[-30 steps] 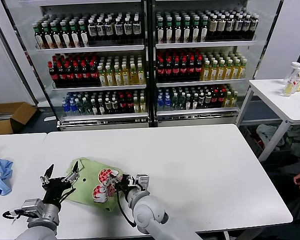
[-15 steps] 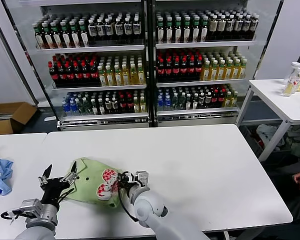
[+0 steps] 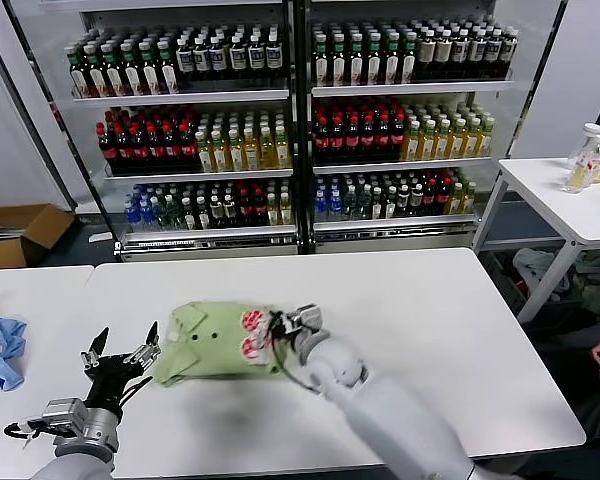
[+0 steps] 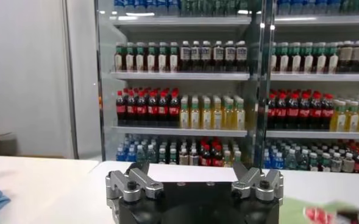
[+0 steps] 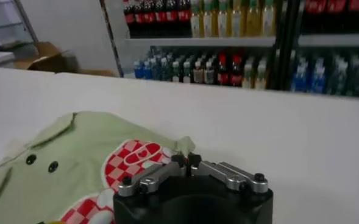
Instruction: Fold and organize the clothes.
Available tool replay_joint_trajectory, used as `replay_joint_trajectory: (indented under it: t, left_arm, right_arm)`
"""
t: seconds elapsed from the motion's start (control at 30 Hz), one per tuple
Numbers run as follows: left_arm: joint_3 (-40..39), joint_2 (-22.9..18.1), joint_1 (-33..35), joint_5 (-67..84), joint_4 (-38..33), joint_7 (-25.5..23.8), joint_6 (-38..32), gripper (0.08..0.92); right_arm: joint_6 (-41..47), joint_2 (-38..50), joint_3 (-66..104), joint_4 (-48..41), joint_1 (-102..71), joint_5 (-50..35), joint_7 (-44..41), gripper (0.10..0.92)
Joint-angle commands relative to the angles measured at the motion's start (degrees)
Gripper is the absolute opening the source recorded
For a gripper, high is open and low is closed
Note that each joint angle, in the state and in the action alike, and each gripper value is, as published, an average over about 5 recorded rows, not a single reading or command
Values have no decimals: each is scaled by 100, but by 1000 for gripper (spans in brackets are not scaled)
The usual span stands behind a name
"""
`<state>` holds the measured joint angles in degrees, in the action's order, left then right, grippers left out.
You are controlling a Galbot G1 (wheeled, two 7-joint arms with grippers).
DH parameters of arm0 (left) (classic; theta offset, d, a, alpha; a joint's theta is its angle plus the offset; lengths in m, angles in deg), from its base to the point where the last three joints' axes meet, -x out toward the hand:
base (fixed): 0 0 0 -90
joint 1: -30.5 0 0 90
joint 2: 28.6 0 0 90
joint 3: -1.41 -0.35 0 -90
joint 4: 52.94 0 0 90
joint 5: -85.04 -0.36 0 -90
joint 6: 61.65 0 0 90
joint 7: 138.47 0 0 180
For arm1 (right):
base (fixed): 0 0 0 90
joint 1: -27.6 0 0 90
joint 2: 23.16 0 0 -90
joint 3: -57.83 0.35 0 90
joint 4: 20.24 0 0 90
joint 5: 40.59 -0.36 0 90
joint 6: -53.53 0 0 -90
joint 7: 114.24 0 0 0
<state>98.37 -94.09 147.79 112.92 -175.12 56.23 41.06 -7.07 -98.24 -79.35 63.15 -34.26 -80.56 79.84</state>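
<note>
1. A crumpled light-blue cloth point(image 3: 0, 350) lay at the far left edge of the white table point(image 3: 400, 310), well apart from everything else on it.
2. Behind it, on the floor, stood an open brown cardboard box point(image 3: 20, 232).
3. The left gripper point(image 3: 122, 357) hovered well above the near left part of the table, its black fingers point(image 3: 97, 343) spread wide and holding nothing; it sat just beside the shirt's left edge, apart from it.
4. The light green short-sleeved cotton polo shirt point(image 3: 215, 340) lay flat in a rectangular fold on the table between the two grippers, its collar and two dark buttons point(image 5: 39, 162) facing up and its pink-and-white checked chest print point(image 5: 130, 161) toward the right end.
5. The right gripper point(image 3: 280, 330) reached in from the near right, its fingers point(image 5: 176, 164) pinched together on the shirt's fabric at the print.
6. Glass-fronted shelves of bottled drinks point(image 3: 290, 120) filled the background behind the table.
7. A second white table point(image 3: 570, 205) with a few bottles point(image 3: 592, 155) stood at the far right.
</note>
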Motion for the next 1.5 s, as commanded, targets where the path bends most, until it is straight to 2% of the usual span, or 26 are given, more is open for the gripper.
replay_joint_trajectory:
  t: [0.03,0.2,0.33,0.5,0.7,0.83,1.03,1.23,1.3,1.5]
  left_arm:
    - [-75,3,-2,-25,-31,-25,17,822]
    - [-132,4,-7,-42,-51,-52,34,823]
    - [-181,5,9,-70,-81,-70,52,823]
    - [-240,1,7,-106,-120,-71,66,823]
    - [-309,-11,-12,-152,-126,-72,62,823]
    - [-354,-8,-59,-178,-73,-77,58,822]
    - [-364,-16,-118,-188,11,-90,53,823]
    - [-298,79,-87,-160,58,-127,53,823]
    - [-270,104,-85,-148,61,-135,61,823]
    - [-227,131,-56,-158,35,-181,92,823]
  right_arm:
    - [-32,1066,148,-829,1201,1466,-2673,118]
    - [-481,1179,294,-1361,1250,2211,-3245,118]
    - [-450,1278,506,-1311,1057,2462,-3390,118]
    - [-859,1477,977,-716,486,2390,-2827,140]
    - [-1845,1801,1598,361,-569,2380,-1529,296]
    - [-2338,2000,1977,978,-1208,2404,-991,417]
    - [-2310,1985,3040,2249,-2772,2037,-463,581]
    - [-2214,1772,3911,3253,-4230,1671,-436,754]
    - [-2247,1707,4066,3387,-4520,1725,-472,799]
    - [-2356,1533,4206,3458,-4860,1864,-523,822]
